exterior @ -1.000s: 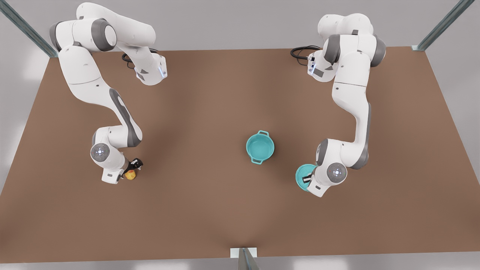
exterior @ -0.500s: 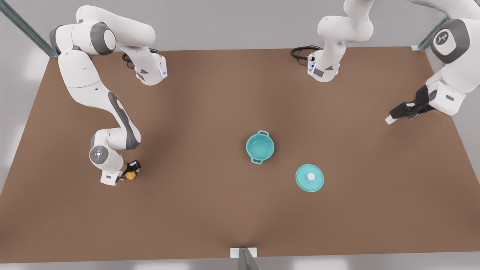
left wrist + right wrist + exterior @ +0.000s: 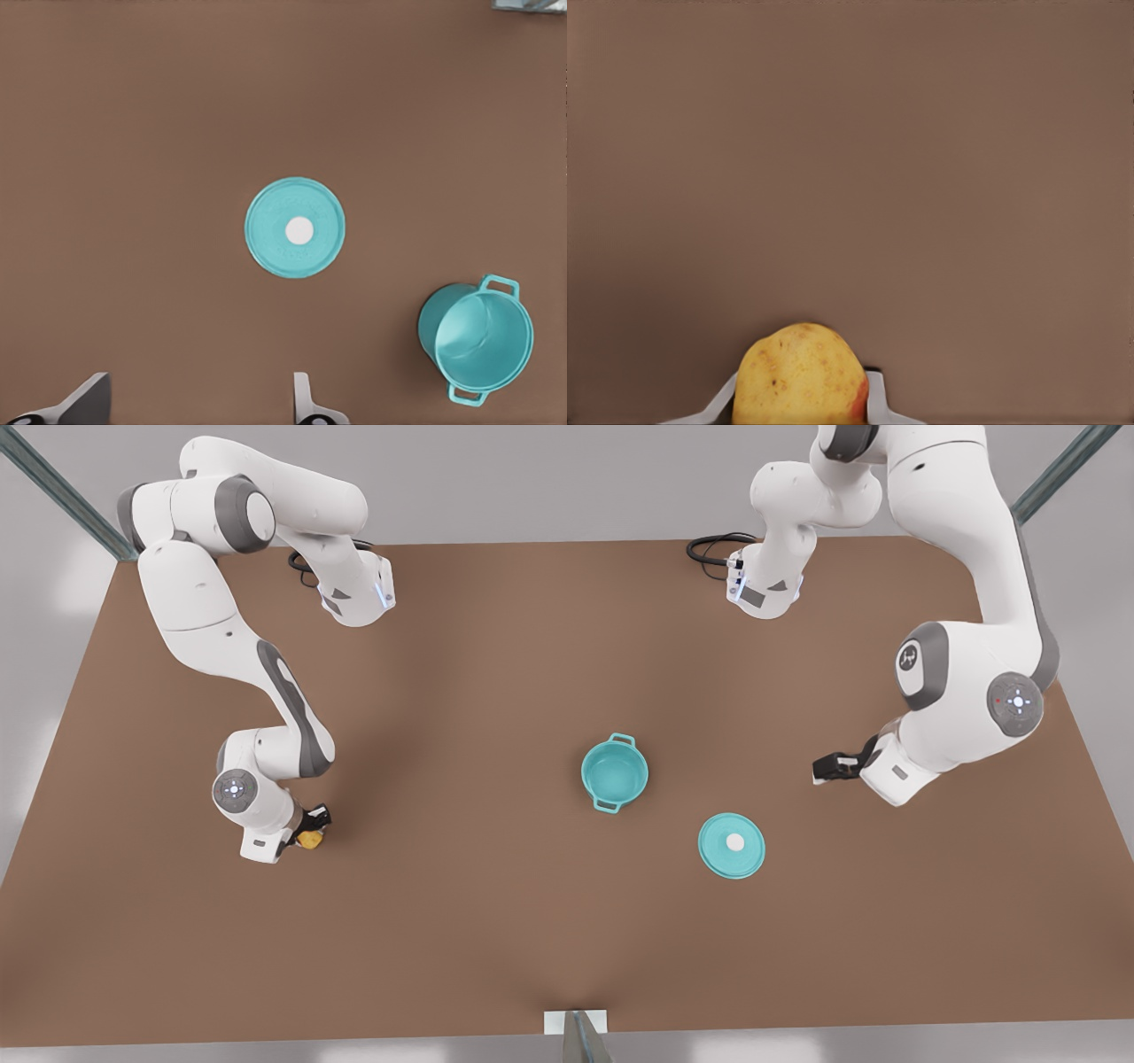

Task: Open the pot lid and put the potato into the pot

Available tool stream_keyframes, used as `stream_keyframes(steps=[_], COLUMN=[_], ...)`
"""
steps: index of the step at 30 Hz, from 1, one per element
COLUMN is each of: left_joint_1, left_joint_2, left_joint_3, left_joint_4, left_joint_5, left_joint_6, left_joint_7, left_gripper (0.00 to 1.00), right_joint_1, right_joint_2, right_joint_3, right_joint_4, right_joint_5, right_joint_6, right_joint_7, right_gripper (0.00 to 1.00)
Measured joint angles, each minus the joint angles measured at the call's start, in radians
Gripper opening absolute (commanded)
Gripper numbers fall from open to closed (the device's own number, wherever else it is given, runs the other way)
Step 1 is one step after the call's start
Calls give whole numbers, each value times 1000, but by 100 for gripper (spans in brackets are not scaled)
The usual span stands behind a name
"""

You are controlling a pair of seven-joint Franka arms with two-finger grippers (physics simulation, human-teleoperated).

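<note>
The teal pot (image 3: 614, 772) stands open and empty at mid-table, also seen in the left wrist view (image 3: 478, 338). The pot lid (image 3: 731, 846), a flat teal disc with a white knob, lies on the table toward the front view's right of the pot (image 3: 294, 228). My left gripper (image 3: 824, 769) hovers open, apart from the lid, on the front view's right (image 3: 199, 407). The yellow potato (image 3: 310, 839) sits at the front view's left, with my right gripper (image 3: 312, 828) shut on it. In the right wrist view the potato (image 3: 799, 376) fills the gap between the fingers (image 3: 877, 400).
The brown table (image 3: 487, 939) stretches bare between potato and pot. Both arm bases (image 3: 354, 593) (image 3: 762, 589) stand at the far edge with black cables (image 3: 709, 547). A metal post (image 3: 580, 1036) rises at the near edge.
The left gripper let go of the lid, swung far toward the front view's right, then came back near the lid. The lid now lies uncovered. The right gripper stays at the potato.
</note>
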Motion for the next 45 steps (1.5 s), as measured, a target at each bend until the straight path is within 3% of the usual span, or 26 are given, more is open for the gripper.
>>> stream_keyframes(steps=[5,8,12,27,40,43,45], left_joint_1=[8,29,23,-79,-48,74,98], left_joint_2=[-13,-80,-78,20,53,25,-77], left_joint_3=[28,113,118,122,131,210,309], left_joint_4=[0,1,48,75,136,142,160], left_joint_5=[1,1,-4,-21,-6,-14,-79], left_joint_6=[24,-25,-94,-65,-11,-51,-108], left_joint_7=[20,39,68,120,115,97,82], left_gripper=[100,100,100,100,100,100,100], right_joint_1=[0,0,1,4,333,419,469], right_joint_2=[-27,-49,-91,-167,-98,-43,1], right_joint_3=[3,9,52,374,403,399,397], right_joint_4=[0,0,1,76,263,340,400], right_joint_5=[2,3,9,18,57,60,60], right_joint_6=[-25,-38,-60,-250,-367,-375,-378], right_joint_7=[-19,-32,-52,-75,-10,10,26], right_gripper=[36,36,36,36,36,36,36])
